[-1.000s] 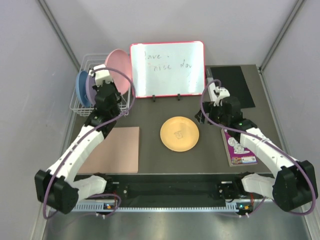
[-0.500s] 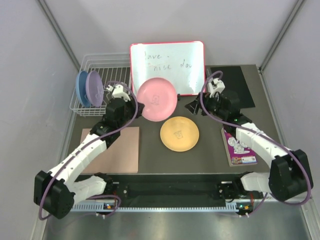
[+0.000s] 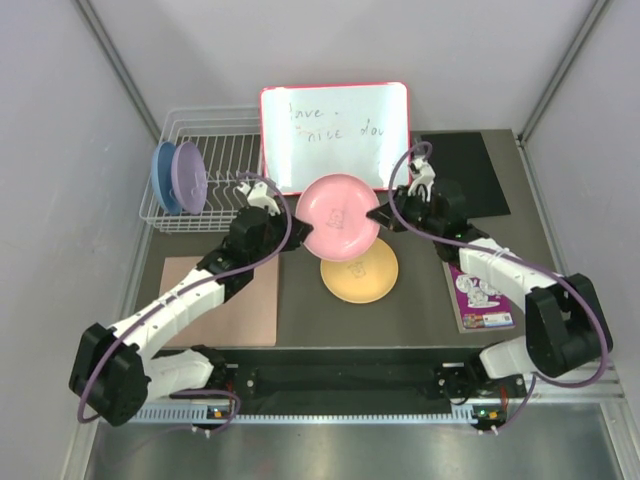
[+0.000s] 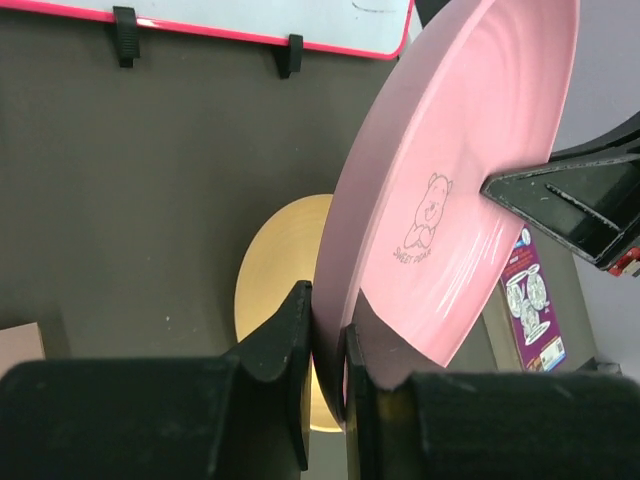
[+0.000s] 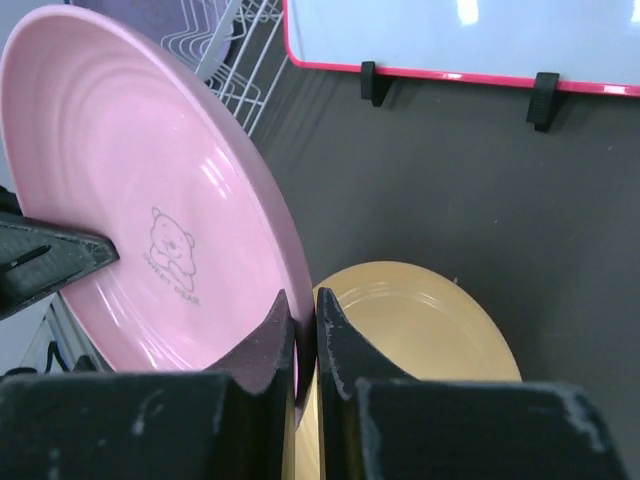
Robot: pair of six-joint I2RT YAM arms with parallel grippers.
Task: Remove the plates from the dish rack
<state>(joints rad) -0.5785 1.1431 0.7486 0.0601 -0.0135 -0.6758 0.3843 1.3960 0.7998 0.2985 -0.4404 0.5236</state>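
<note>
1. Rack: white wire dish rack [image 3: 215,132] holds light blue round plastic plate [image 3: 160,182] and lavender round plastic plate [image 3: 191,175] upright.
2. left gripper [image 4: 328,322] is clenched on pink round plastic plate [image 3: 338,215], on its left rim. Plate is tilted, mid-air.
3. Directly below is orange-yellow round plastic plate [image 3: 362,278], with red-framed whiteboard [image 3: 335,135] just behind. A slip or swing hits either.
4. right gripper [image 5: 298,330] is clenched on the opposite rim, and the bite looks shallow, I think. Mismatched arm motion could twist the plate loose.

Glossy plastic pink plate [image 3: 338,217], matt table [image 3: 300,305]

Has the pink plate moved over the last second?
Yes: the pink plate went right, from the dish rack to in front of the whiteboard, over the orange-yellow plate.
</note>
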